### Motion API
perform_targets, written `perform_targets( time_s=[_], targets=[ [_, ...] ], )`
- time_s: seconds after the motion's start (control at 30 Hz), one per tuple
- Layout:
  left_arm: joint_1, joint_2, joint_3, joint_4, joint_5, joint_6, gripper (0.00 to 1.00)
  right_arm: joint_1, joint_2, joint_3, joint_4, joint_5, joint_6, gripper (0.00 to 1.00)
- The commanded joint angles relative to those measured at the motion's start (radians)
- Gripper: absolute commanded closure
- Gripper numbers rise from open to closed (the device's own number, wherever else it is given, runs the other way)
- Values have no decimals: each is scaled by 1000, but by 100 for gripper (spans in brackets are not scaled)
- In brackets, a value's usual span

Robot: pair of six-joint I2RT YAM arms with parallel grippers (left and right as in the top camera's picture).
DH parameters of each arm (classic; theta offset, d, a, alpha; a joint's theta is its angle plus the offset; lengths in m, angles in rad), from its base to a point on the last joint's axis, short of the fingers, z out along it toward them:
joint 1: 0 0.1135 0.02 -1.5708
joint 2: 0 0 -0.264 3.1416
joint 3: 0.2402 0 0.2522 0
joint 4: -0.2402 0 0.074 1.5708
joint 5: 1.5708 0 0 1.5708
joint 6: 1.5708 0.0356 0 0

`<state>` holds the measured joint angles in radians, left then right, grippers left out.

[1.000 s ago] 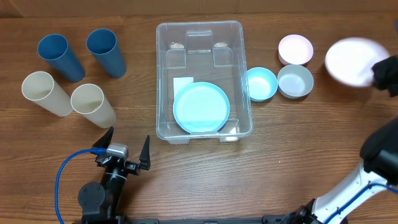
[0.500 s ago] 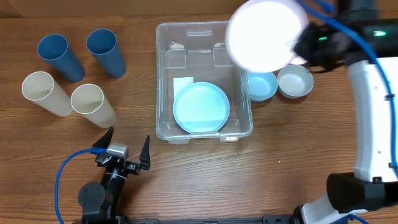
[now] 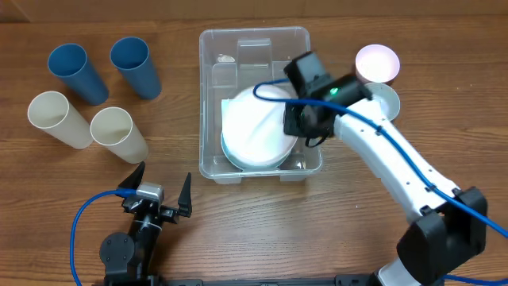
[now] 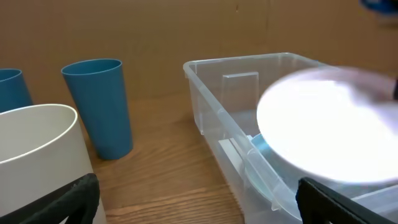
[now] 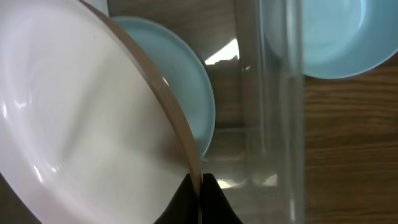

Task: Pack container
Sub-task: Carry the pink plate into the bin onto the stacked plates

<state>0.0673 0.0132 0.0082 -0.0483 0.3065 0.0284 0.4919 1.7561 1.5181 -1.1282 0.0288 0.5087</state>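
Observation:
The clear container (image 3: 208,95) stands at the table's middle, with a light blue plate (image 3: 227,152) on its floor. My right gripper (image 3: 295,119) is shut on the rim of a white plate (image 3: 254,131), held tilted inside the container just over the blue plate. The right wrist view shows the fingers (image 5: 214,202) pinching the white plate (image 5: 81,124) above the blue plate (image 5: 180,87), beside the container wall (image 5: 273,124). My left gripper (image 3: 159,187) is open and empty in front of the container's left corner. The container (image 4: 205,99) and white plate (image 4: 329,130) also show in the left wrist view.
Two dark blue cups (image 3: 78,71) (image 3: 135,65) and two cream cups (image 3: 57,119) (image 3: 117,133) stand left of the container. A pink bowl (image 3: 376,62) and a grey bowl (image 3: 389,99) sit to its right. A light blue bowl (image 5: 323,37) lies just outside the right wall.
My right arm has swung the white plate from the far right, over the container, and brought it just above the blue plate. The left arm has not moved.

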Motion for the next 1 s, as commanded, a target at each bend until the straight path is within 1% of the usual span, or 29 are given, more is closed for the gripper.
perform_targets(
  time_s=[0.0,0.07,0.1,0.13,0.17,0.2,0.27,0.33,0.4,0.5,0.6,0.7,0.8,0.83,0.97],
  targets=[
    [7,-8,-3,0,0,-13,0,5,-10,-105,103,-43,14,96],
    [7,-8,-3,0,0,-13,0,9,-9,-131,131,-49,12,95],
    [7,-8,-3,0,0,-13,0,14,-9,-138,144,-49,0,90],
    [7,-8,-3,0,0,-13,0,19,-9,-138,148,-50,-17,78],
    [7,-8,-3,0,0,-13,0,22,-9,-138,151,-49,-27,55],
    [7,-8,-3,0,0,-13,0,28,-9,-138,154,-50,-47,40],
    [7,-8,-3,0,0,-13,0,33,-9,-138,156,-61,-85,32],
    [7,-8,-3,0,0,-13,0,46,-9,-136,158,-118,-189,28],
    [7,-8,-3,0,0,-13,0,57,-10,-122,148,-119,-227,24],
    [7,-8,-3,0,0,-13,0,51,-12,-20,90,-108,-224,21],
    [7,-8,-3,0,0,-13,0,4,-15,145,0,-40,-182,20],
    [7,-8,-3,0,0,-13,0,-117,-15,278,-64,24,-125,18],
    [7,-8,-3,0,0,-13,0,-319,-2,284,-59,26,-39,17],
    [7,-8,-3,0,0,-13,0,-384,15,280,-59,22,-32,17],
    [7,-8,-3,0,0,-13,0,-534,127,274,-59,23,-41,18]
  ],
)
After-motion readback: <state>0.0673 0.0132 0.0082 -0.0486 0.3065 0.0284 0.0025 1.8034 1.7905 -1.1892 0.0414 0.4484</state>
